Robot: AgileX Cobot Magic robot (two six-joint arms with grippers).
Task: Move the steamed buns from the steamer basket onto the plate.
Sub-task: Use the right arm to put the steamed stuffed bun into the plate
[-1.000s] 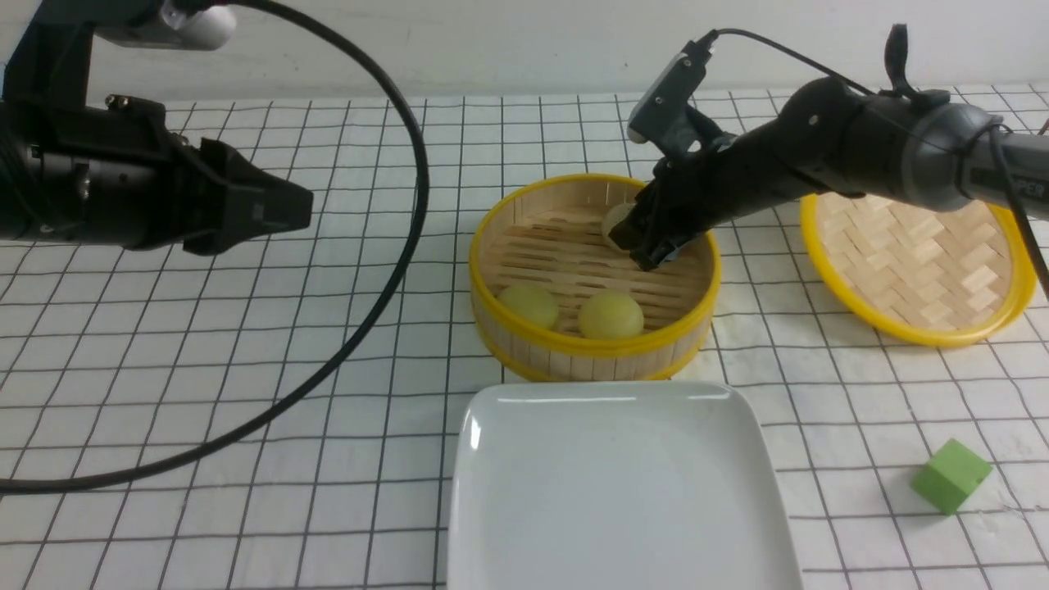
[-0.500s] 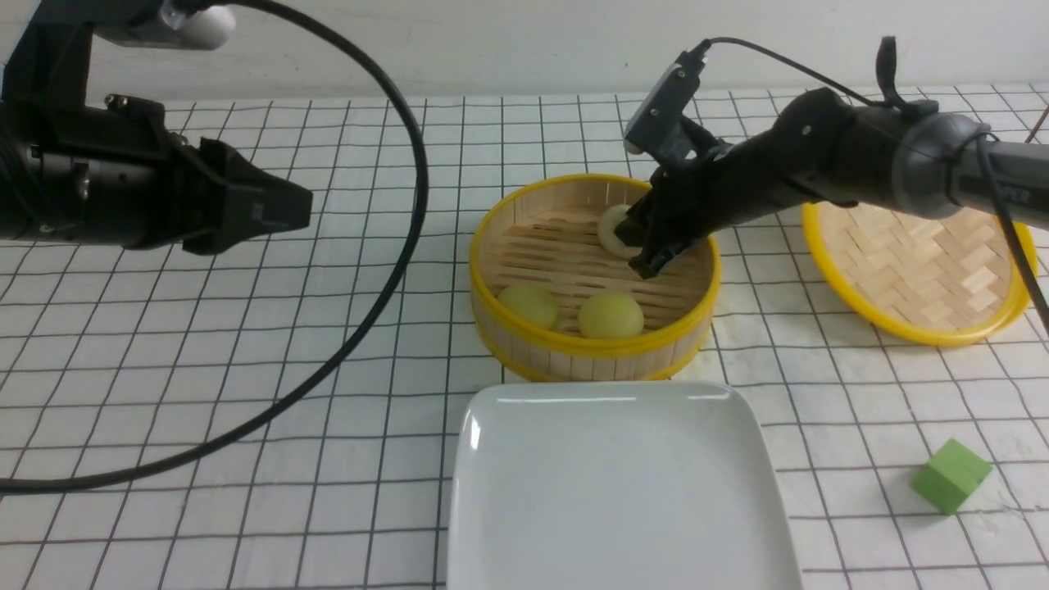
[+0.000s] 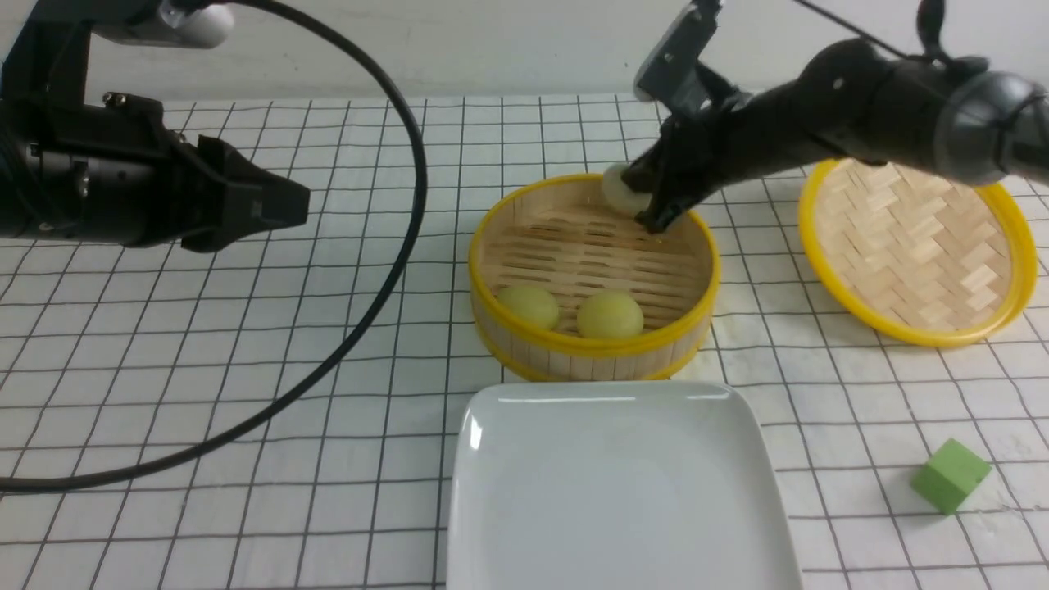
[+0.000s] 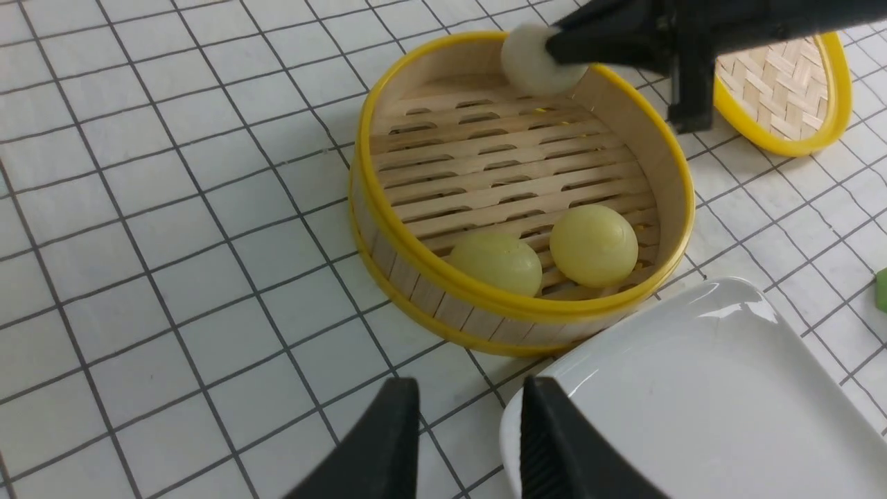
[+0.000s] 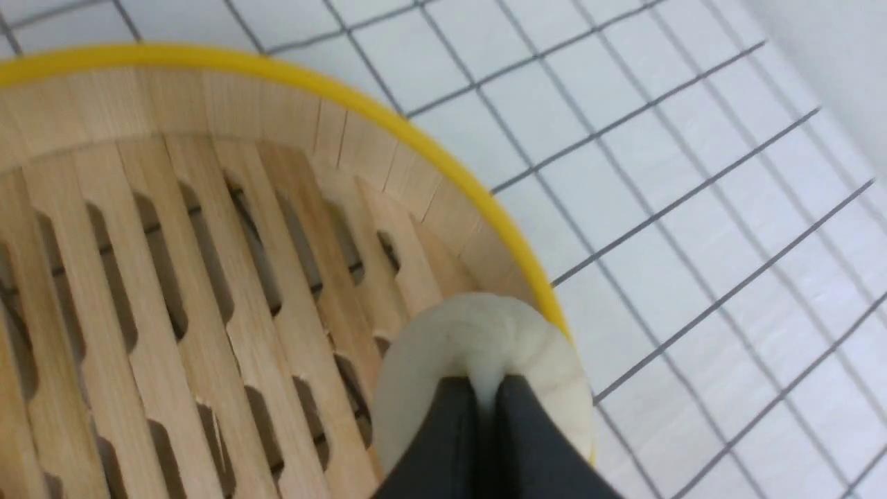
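The pale bun is off the slats and hangs level with the far rim of the basket, pinched in the right claw. The claw's two black fingers are squeezed almost together on the bun's soft side, and the dough bulges round them. The grip sits on the bun's edge, not across its middle. The two yellow buns lie side by side on the basket floor against its near wall. The basket stands about mid-desk, and the plate lies just beside it toward the desk's near edge, with nothing on it.

The step in hand looks like the carry of the first bun. The next move calls for keeping the bun above the rim, bringing it across the basket over the yellow buns and the near wall, lowering it onto the plate, and only then parting the fingers. With so shallow a pinch, a smooth path seems wise, or the bun may slip.

The left claw hovers toward the desk's left edge, fingers apart with nothing between them. The lid lies toward the right edge and the green cube toward the near right corner, both clear of that path
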